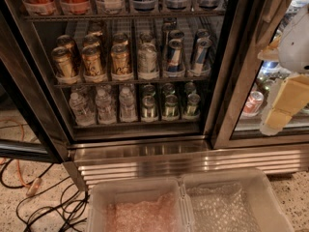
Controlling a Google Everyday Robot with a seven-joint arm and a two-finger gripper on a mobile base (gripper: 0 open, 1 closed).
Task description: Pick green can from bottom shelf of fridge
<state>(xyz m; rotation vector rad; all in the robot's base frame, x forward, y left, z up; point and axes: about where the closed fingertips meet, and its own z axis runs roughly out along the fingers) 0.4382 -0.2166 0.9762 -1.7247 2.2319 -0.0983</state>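
Here, gripper (279, 114) at far right, open, green can (170, 106) on bottom shelf (120, 124)

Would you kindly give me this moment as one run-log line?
stage: pre-grasp | gripper: right of fridge opening, away from cans | green can: upright on bottom shelf, not yet picked
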